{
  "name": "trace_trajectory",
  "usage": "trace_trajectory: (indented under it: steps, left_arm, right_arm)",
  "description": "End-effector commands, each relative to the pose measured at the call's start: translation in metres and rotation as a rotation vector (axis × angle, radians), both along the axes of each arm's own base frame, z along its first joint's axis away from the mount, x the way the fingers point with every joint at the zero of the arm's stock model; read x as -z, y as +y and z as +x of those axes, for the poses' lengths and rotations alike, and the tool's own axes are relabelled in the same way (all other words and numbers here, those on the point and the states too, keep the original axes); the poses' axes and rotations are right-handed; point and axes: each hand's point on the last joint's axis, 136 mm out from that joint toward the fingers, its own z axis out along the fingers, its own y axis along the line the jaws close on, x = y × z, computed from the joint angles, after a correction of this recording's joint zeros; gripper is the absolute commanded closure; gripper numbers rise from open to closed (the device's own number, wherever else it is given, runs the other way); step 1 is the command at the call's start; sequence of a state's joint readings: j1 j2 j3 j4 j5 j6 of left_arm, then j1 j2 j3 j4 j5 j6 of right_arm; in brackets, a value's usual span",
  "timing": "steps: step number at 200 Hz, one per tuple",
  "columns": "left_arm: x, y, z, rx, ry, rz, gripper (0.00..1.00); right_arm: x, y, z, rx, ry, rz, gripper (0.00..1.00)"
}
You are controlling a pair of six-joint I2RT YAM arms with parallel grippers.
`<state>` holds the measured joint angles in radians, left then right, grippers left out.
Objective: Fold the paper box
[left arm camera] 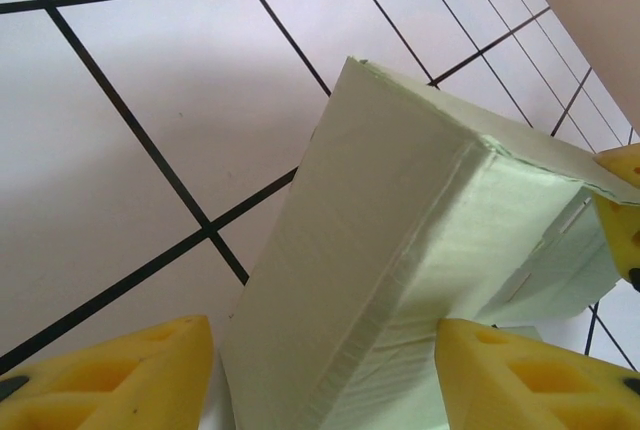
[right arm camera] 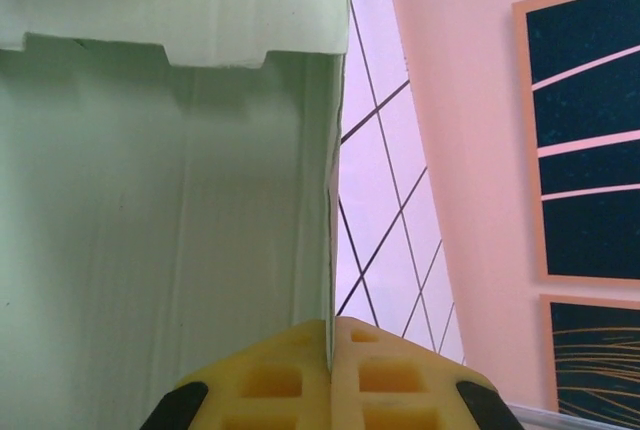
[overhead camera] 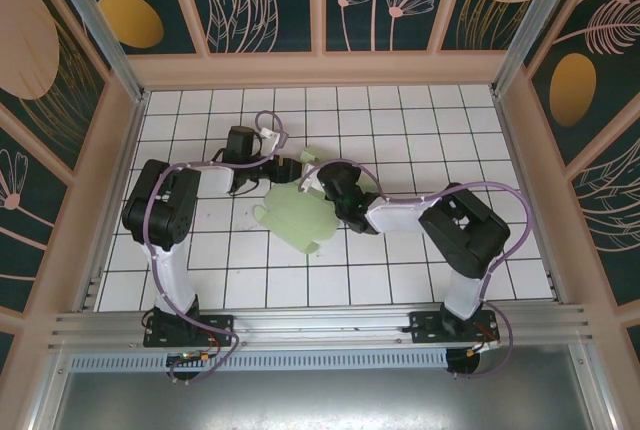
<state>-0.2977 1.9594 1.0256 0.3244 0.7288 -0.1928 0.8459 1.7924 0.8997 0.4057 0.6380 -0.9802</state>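
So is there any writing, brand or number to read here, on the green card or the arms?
None can be read. The box is plain mint card, the left arm and right arm show no label, and the walls bear only painted leaves, flowers and round shapes.

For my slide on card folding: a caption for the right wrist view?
Right end effector shut on a wall edge of the pale green paper box.

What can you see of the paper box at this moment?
The box is pale mint-green thin card, half folded: creased panels with rounded tabs lie flat on the tiled table mid-workspace, while one side stands raised. The right hand pinches a raised wall's edge; the left hand straddles a folded corner, open.
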Motion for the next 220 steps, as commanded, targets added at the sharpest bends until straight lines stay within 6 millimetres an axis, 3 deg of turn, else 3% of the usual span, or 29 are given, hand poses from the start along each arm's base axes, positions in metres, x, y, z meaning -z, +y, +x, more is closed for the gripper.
trace_trajectory:
  steps: [1,28,106,132,164,195,220]
  left_arm:
    - [-0.021,-0.002,0.0,0.013,-0.068,-0.004,0.38]
    - [-0.023,-0.001,0.002,0.008,-0.079,0.016,0.37]
    - [0.001,0.001,-0.004,0.019,-0.022,0.04,0.46]
    - [0.003,0.001,-0.007,0.025,-0.017,0.036,0.43]
    - [-0.013,0.0,-0.002,0.005,-0.041,0.008,0.35]
    - [-0.043,-0.001,0.003,-0.013,-0.081,-0.053,0.29]
    - [-0.069,0.011,0.008,-0.066,-0.12,-0.102,0.25]
  right_arm:
    - [-0.004,0.006,-0.004,-0.029,0.05,0.034,1.0]
    - [-0.007,0.006,-0.004,-0.024,0.077,0.053,1.0]
    - [-0.015,0.014,0.0,-0.018,0.127,0.085,1.0]
    - [-0.013,0.014,0.004,0.002,0.127,0.069,1.0]
    - [-0.011,0.015,0.005,0.006,0.138,0.078,1.0]
    - [-0.015,0.014,0.006,0.017,0.164,0.136,0.99]
    - [-0.018,0.014,0.003,0.01,0.226,0.231,0.99]
